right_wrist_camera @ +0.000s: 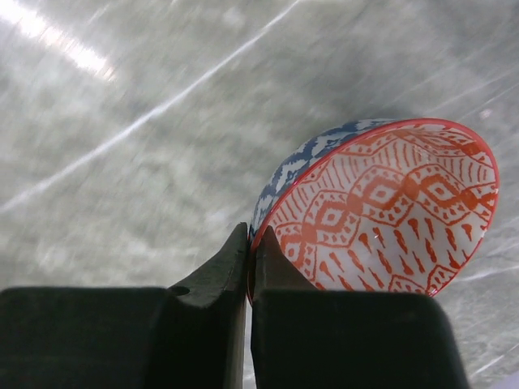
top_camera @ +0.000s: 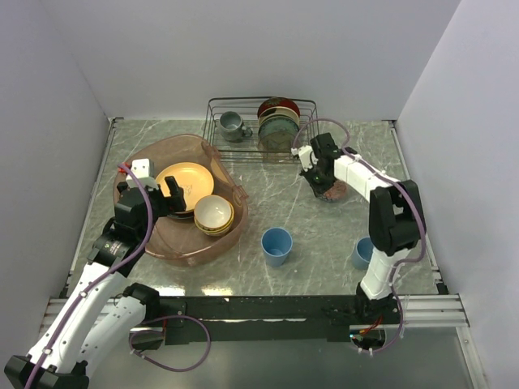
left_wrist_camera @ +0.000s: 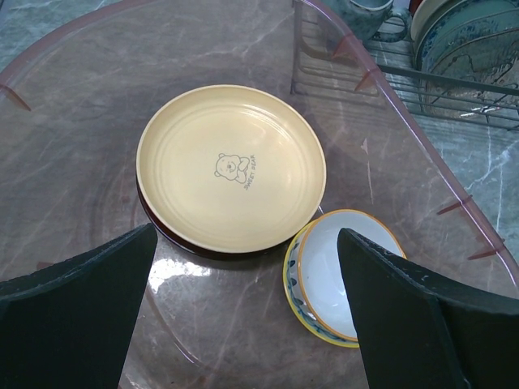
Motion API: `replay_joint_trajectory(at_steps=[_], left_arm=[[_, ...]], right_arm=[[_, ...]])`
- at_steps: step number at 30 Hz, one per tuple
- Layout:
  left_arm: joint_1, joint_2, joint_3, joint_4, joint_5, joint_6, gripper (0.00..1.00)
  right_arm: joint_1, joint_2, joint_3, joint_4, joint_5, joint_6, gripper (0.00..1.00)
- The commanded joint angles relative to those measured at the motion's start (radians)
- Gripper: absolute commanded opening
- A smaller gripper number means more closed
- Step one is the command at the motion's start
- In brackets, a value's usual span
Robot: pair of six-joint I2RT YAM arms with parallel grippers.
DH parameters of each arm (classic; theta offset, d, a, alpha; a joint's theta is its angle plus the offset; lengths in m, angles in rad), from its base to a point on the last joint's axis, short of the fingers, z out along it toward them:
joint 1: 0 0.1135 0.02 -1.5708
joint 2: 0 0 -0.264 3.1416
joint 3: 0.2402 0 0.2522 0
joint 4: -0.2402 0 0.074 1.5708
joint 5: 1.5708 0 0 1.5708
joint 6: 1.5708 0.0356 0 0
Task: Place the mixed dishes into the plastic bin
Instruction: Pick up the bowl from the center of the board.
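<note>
Right gripper point(right_wrist_camera: 250, 243): jaws pressed onto the rim of the red-patterned bowl point(right_wrist_camera: 381, 215), one finger inside and one outside. The bowl is tilted, its inside facing the wrist camera. The inside is white with red zigzag print, the outside has a blue pattern, and the lip is red. From above, this gripper point(top_camera: 320, 174) and the bowl point(top_camera: 332, 193) sit over the marble table point(top_camera: 308, 219), just in front of the right front corner of the black wire rack point(top_camera: 243, 150) and well apart from the bin. Cannot tell whether the bowl's base touches the table.

Left gripper point(left_wrist_camera: 247, 233): jaws spread wide, nothing between them. It hangs over the plastic bin point(top_camera: 174, 239), above the near edge of the yellow plate point(left_wrist_camera: 231, 166).

Inside the bin:
- The yellow plate has a small bear print and lies flat on top of a darker-rimmed plate.
- The cream bowl point(left_wrist_camera: 340, 279) has a yellow rim and sits upright just beside the plate, on its right.

On the table, outside the bin:
- One light-blue cup point(top_camera: 276, 245) stands upright near the bin's right rim.
- A second light-blue cup point(top_camera: 362, 252) stands beside the right arm's base.

In the rack: a grey mug point(top_camera: 233, 124) and upright plates point(top_camera: 278, 126).
</note>
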Motion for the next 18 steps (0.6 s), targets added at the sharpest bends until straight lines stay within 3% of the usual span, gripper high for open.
replay_joint_trajectory(at_steps=[1,11,18], left_arm=[[0.004,0.000,-0.001,0.043,0.007,0.015,0.99],[0.004,-0.020,0.006,0.046,0.130,-0.002,0.99],[0.004,-0.019,0.045,0.037,0.372,-0.226,0.99]], right_arm=[[0.002,-0.197,-0.062,-0.001,-0.074,-0.083,0.00],[0.013,-0.594,-0.284,0.082,-0.242,-0.290,0.00],[0.021,-0.807,-0.412,0.034,-0.369,-0.603,0.00]])
